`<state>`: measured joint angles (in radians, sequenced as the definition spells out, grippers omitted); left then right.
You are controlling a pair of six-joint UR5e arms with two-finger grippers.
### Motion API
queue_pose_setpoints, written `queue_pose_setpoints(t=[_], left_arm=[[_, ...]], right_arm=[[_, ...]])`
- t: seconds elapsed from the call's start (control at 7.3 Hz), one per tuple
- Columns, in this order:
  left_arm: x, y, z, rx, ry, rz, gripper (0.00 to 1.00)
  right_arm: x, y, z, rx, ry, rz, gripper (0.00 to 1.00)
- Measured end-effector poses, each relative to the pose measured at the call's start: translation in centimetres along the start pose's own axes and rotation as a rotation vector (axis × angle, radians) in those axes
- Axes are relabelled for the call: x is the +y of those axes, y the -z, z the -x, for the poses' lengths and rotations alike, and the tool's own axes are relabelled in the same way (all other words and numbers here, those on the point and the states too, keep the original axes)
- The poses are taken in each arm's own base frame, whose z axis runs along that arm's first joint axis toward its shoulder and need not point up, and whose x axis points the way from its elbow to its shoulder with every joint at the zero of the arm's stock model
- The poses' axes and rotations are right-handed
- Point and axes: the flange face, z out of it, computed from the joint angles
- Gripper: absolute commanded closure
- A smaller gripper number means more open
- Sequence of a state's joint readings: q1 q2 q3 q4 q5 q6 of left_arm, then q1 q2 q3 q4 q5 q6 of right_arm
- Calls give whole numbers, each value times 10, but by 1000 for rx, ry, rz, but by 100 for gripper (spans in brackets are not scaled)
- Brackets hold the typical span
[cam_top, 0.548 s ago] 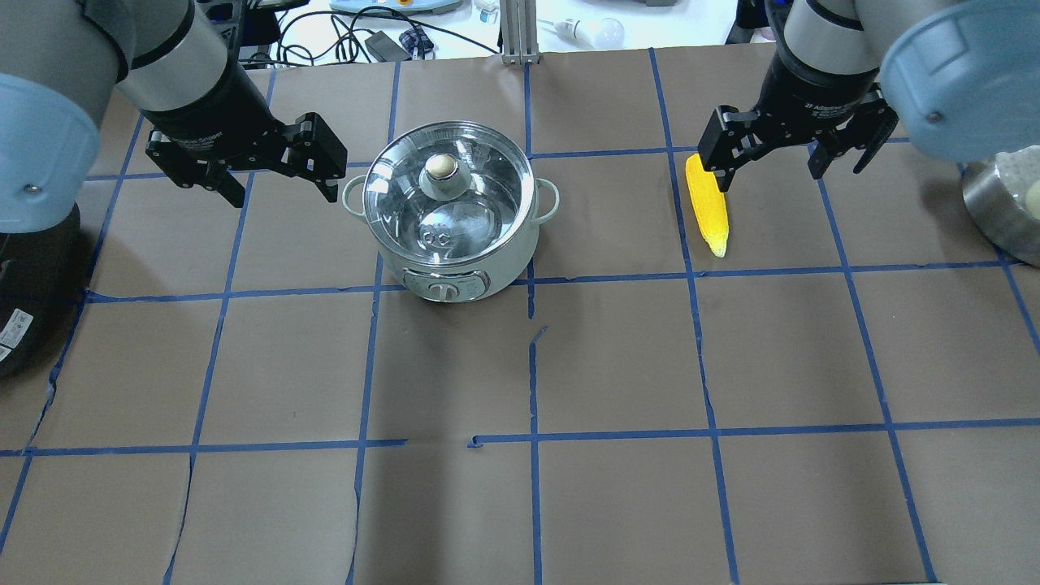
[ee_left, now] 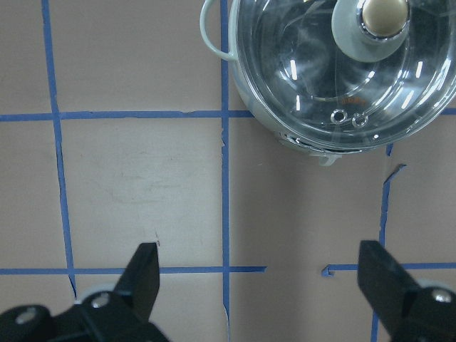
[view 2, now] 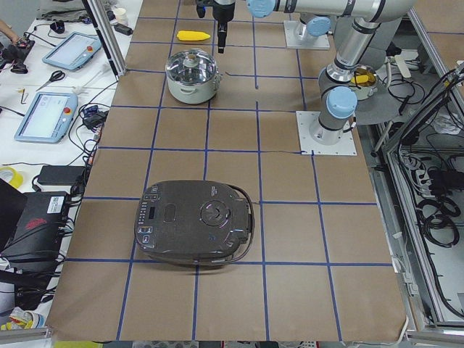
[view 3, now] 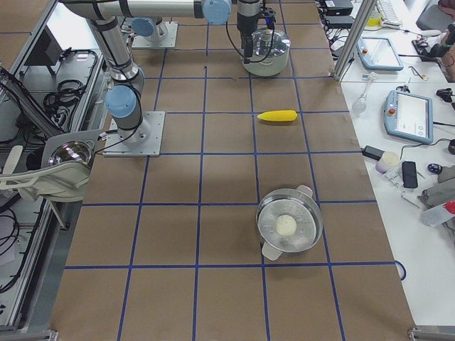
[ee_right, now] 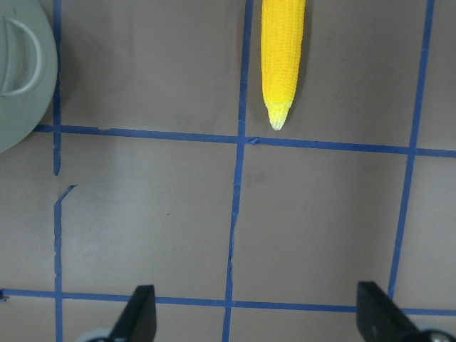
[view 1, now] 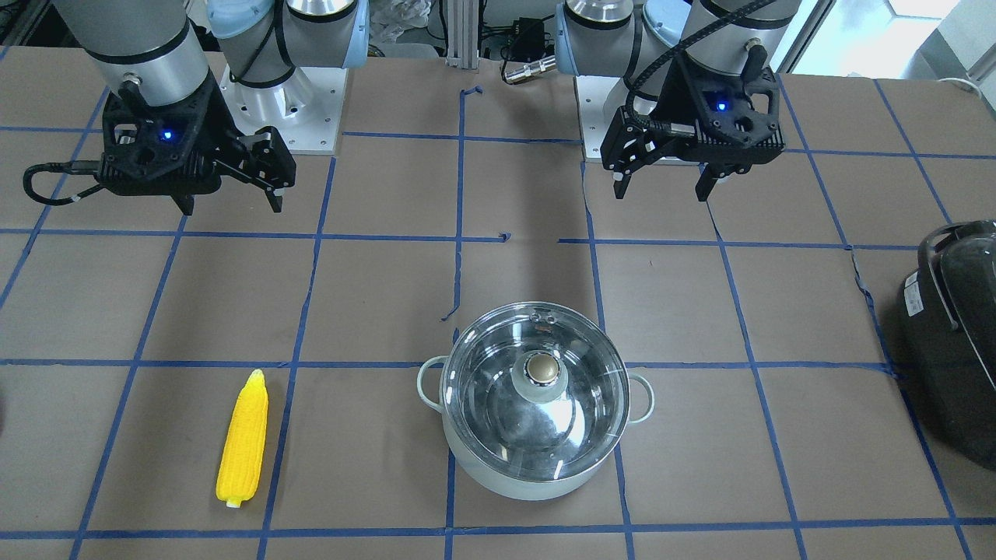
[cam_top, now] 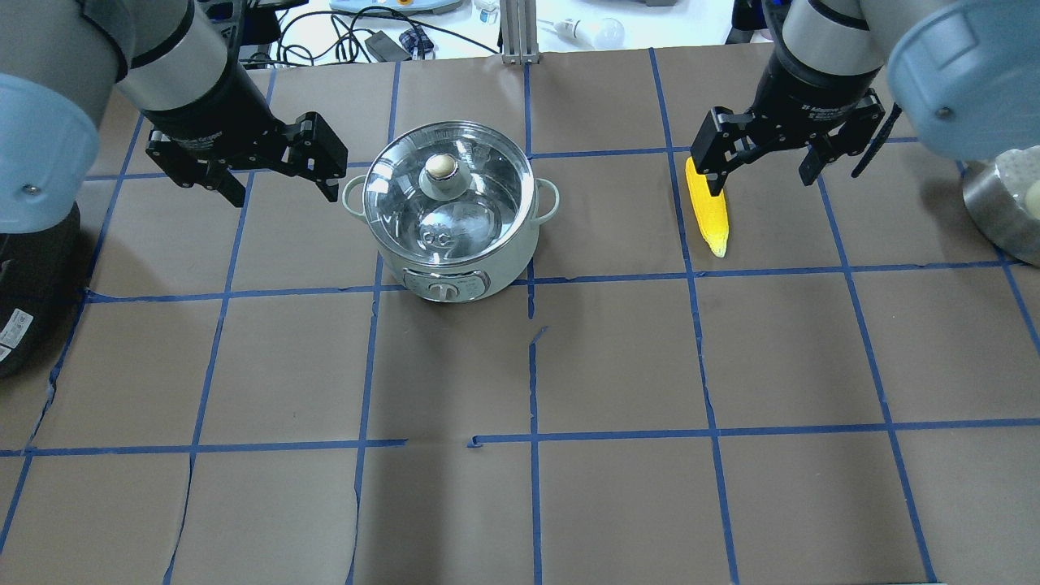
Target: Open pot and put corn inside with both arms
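The pale grey-white pot (cam_top: 451, 244) stands on the table with its clear glass lid (cam_top: 479, 187) on and its knob (cam_top: 441, 166) on top; it also shows in the front view (view 1: 537, 474). The yellow corn (cam_top: 707, 207) lies flat to the pot's right, but to its left in the front view (view 1: 243, 439). My left gripper (cam_top: 283, 195) is open and empty, hovering just left of the pot. My right gripper (cam_top: 762, 185) is open and empty, hovering above the table with one finger over the corn's thick end. In the right wrist view the corn (ee_right: 283, 57) lies ahead of the open fingers.
A large black glossy appliance (view 1: 953, 342) sits at the table's left end. A steel pot holding a white ball (view 3: 288, 224) stands at the right end. Blue tape lines grid the brown table. The arm bases are bolted down at the table's rear edge.
My right gripper has shifted slightly left and turned a little over the corn's thick end. The left gripper, the pot and the corn have not moved.
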<state>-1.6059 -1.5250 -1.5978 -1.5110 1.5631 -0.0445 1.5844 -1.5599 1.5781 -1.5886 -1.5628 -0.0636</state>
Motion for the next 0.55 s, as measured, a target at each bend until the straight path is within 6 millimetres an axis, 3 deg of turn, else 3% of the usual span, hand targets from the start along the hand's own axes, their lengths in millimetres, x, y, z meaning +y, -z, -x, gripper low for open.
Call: queue_pose_setpoints(t=[0.55], left_arm=[[0,1,0,0,0,-1,0]], right_arm=[[0,-1,1,-34,-3,9,0]])
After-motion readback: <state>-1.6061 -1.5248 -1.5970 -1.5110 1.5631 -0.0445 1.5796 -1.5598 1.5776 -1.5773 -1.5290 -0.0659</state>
